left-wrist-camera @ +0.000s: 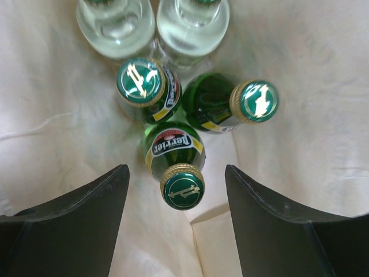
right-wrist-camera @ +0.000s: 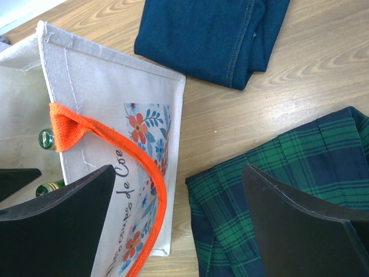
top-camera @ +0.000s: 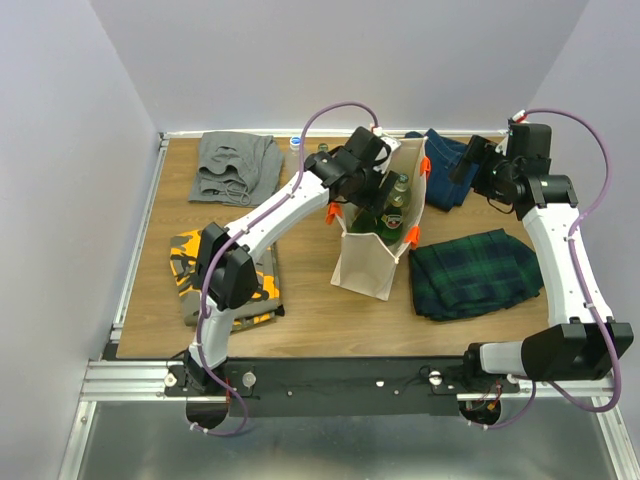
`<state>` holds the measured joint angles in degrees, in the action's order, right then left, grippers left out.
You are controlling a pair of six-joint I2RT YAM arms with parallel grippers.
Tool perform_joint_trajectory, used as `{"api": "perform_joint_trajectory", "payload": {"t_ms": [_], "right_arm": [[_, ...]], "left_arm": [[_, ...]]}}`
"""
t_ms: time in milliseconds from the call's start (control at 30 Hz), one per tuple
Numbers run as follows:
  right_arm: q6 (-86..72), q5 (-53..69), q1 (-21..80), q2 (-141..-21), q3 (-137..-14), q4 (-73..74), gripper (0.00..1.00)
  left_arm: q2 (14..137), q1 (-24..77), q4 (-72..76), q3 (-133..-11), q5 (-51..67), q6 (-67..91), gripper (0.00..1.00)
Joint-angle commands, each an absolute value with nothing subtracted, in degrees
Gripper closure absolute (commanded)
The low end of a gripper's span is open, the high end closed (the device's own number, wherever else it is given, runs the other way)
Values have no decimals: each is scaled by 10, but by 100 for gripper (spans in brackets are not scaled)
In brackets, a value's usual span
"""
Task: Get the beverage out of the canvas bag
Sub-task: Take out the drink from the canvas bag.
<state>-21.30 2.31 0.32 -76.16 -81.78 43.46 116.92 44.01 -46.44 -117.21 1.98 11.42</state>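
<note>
Canvas bag (top-camera: 368, 262) stands upright mid-table on the wooden table (top-camera: 310, 320), mouth open, orange handles (right-wrist-camera: 147, 167) flopped over the rim. We see a floral print and script lettering on its right side wall.

Inside the bag we count five bottles, all upright or nearly so:
- a green Perrier bottle (left-wrist-camera: 183, 186) nearest the left wrist camera, green cap, gold collar
- a second green bottle (left-wrist-camera: 141, 83) just behind it, touching or nearly touching it
- a third green bottle (left-wrist-camera: 253, 101) to the right, tilted, neck leaning outward
- two clear bottles (left-wrist-camera: 118, 26) (left-wrist-camera: 193, 23) side by side at the far wall

Left gripper (left-wrist-camera: 176, 170) is down inside the bag mouth, over the nearest Perrier bottle. Its fingers (left-wrist-camera: 86, 219) stand apart, one on each side of the cap, with bag cloth showing in both gaps; nothing is grasped.

Right gripper (right-wrist-camera: 179, 168) hangs outside the bag, by its right side toward the back right of the table. Its fingers are spread wide and released, holding nothing, over the bag's side wall and the plaid cloth.

Not all the beverages sit in the bag.

Around the bag we see folded jeans (right-wrist-camera: 219, 34) at the back right, a green-navy plaid cloth (right-wrist-camera: 288, 167) at the right, a grey garment (top-camera: 235, 165) at the back left, and an orange-black patterned garment (top-camera: 190, 262) at the front left.
</note>
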Motion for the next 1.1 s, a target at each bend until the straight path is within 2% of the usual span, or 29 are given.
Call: {"api": "perform_joint_trajectory", "payload": {"t_ms": [0,300,433,567,633,1067], "right_arm": [[-202,10,3,-753,-809,429,0],[-201,11,3,-753,-807,427,0],[-200,9,3,-755,-807,428,0],[-200,8,3,-754,-808,429,0],[-200,8,3,-753,-807,428,0],[-199,8,2,-753,-809,432,0]], "left_arm": [[1172,443,-472,-1151,9,117,24],[1176,443,-463,-1165,4,120,25],[1182,443,-473,-1183,5,120,33],[1180,443,-481,-1192,4,116,33],[1183,443,-489,-1195,5,112,37],[1187,443,-497,-1194,5,110,33]]}}
